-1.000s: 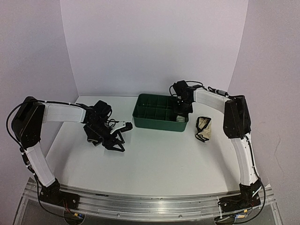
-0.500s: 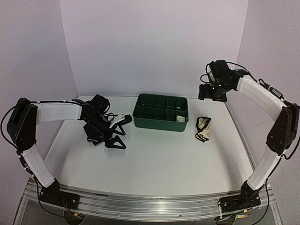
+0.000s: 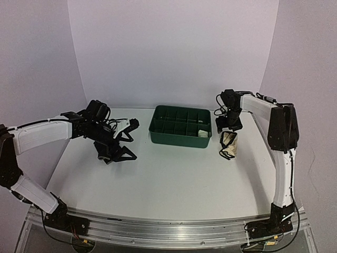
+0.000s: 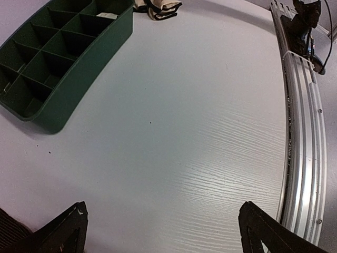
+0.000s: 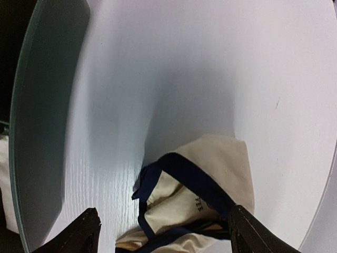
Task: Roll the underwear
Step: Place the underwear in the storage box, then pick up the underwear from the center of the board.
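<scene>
Here the right gripper (image 5: 166, 234) hangs with its jaws wide, directly above the cream underwear with black edging (image 5: 210, 174), which lies crumpled on the bench (image 5: 210, 63). The garment's near end is cut off by the wrist view's lower edge, and whether the fingertips touch it cannot be told. To this gripper's left stands the green tray (image 3: 179, 139), with a pale bundle (image 3: 202, 134) in the corner compartment nearest that gripper, too small to make out clearly. The left gripper (image 3: 128, 140), jaws spread wide and holding nothing, hovers over bare bench. A dark ribbed patch (image 4: 8, 234) beside one of its fingertips is cropped and unidentifiable.
</scene>
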Robot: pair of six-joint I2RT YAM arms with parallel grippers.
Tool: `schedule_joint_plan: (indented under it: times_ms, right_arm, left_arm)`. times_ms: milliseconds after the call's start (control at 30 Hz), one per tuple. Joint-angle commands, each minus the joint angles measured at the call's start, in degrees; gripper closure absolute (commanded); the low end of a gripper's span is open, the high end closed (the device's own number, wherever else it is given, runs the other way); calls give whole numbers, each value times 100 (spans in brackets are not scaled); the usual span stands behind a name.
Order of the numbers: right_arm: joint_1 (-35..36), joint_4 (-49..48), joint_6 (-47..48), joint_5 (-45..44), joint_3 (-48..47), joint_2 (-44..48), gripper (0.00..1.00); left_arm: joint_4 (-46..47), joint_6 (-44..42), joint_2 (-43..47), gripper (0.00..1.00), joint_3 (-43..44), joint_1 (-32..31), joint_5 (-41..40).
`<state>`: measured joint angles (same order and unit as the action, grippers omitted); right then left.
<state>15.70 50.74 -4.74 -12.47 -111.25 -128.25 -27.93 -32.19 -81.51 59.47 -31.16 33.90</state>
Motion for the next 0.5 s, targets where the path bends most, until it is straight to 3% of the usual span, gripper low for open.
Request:
schedule_joint_plan:
  times_ms: [0, 300, 467]
  right_arm:
    - [27, 75, 745, -159, -745, -571, 20]
    - [-9, 78, 1186, -1009, -1240, -1260, 35]
    - [-70, 70, 1072, -1185, -1151, -1207, 67]
  left_arm:
    - [207, 240, -134, 1, -76, 31, -294]
    - [333, 186, -585, 0, 150, 60, -276]
    - [306, 83, -802, 0, 347, 80, -255]
